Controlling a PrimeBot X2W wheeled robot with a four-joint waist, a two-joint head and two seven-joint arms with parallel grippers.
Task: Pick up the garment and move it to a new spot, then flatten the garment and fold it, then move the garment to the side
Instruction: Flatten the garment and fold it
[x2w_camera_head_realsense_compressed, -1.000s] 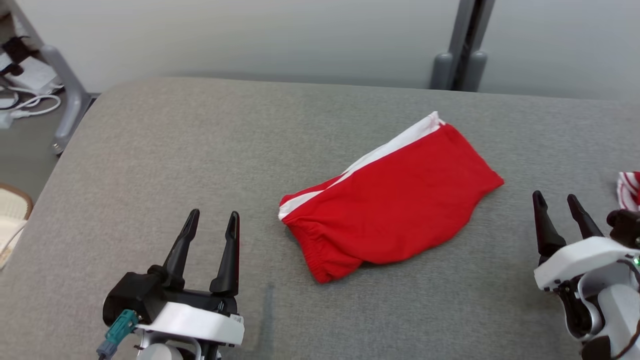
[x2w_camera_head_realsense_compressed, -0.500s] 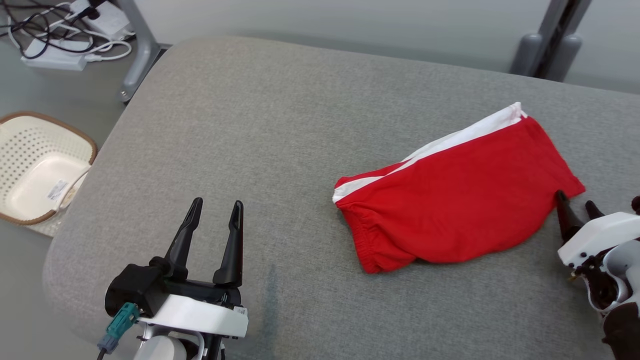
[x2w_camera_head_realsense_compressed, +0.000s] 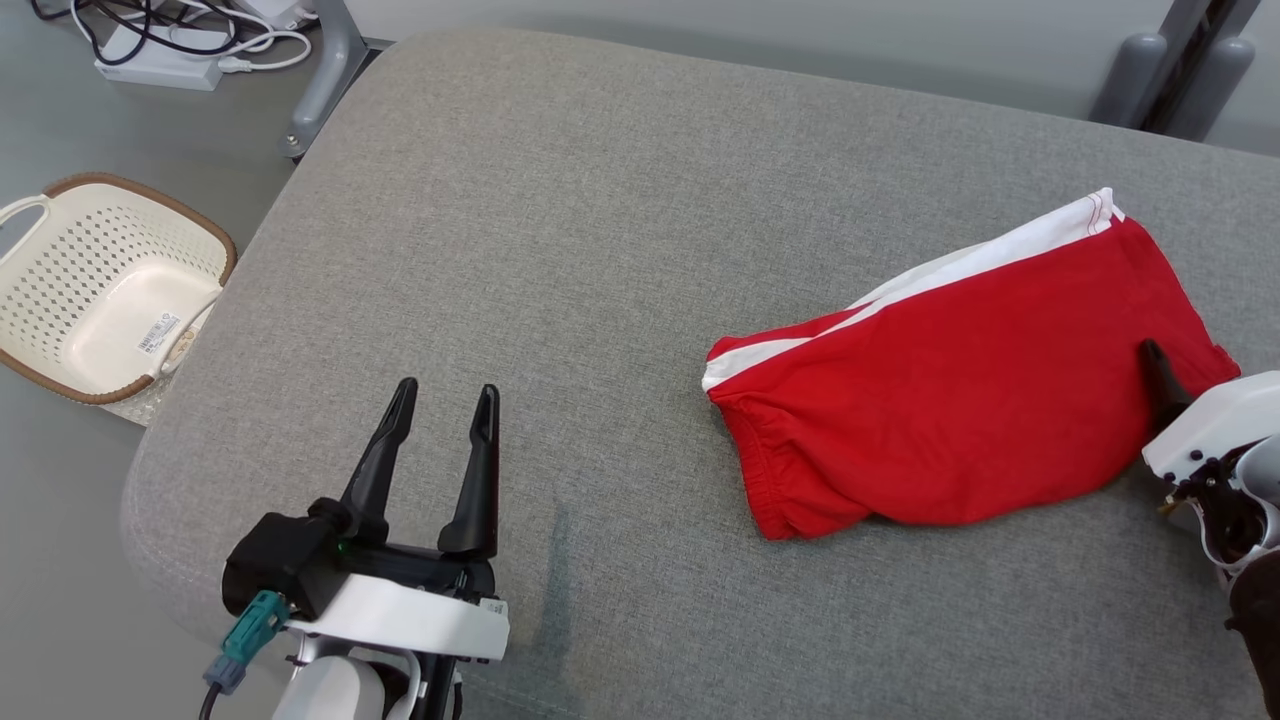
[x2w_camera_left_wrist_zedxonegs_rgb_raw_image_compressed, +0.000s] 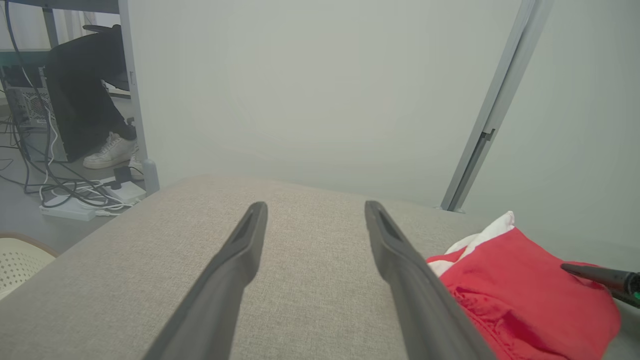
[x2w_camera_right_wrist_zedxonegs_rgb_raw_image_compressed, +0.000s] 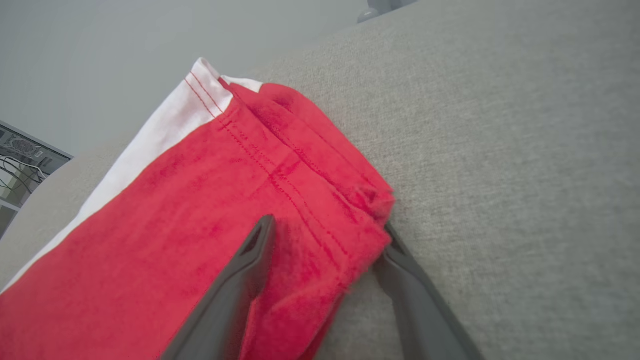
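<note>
On the grey bench (x2w_camera_head_realsense_compressed: 600, 200), the red garment (x2w_camera_head_realsense_compressed: 960, 400) lies right of centre. The right claw (x2w_camera_right_wrist_zedxonegs_rgb_raw_image_compressed: 326, 227) straddles its hem corner, spread wide, not clamped. The left claw (x2w_camera_head_realsense_compressed: 447, 390) gapes empty.

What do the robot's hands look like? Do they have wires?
The left tool and right tool each have two long, pointy dark fingers on a white wrist shell. The left one also has a teal plug with a dark cable.
</note>
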